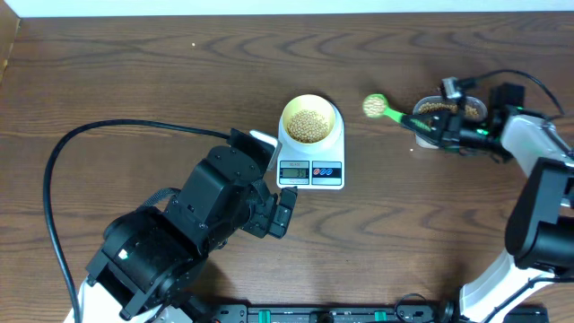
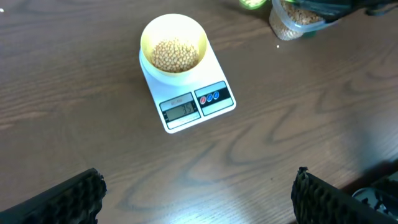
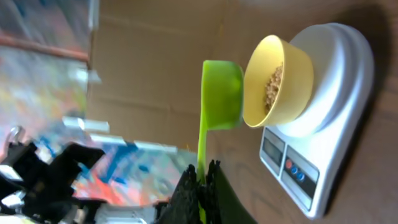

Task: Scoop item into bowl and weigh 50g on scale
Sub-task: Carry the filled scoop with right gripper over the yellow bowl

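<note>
The pale yellow bowl stands on the white scale and holds tan beans. My right gripper is shut on the handle of a green scoop. The scoop's head hangs between the tub and the bowl and appears to carry beans. In the right wrist view the scoop sits just short of the bowl on the scale, with the gripper pinching its handle. My left gripper is open and empty over bare table, in front of the scale and bowl.
A clear tub of beans stands right of the scale, partly under my right arm; it also shows in the left wrist view. A black cable loops over the left of the wooden table.
</note>
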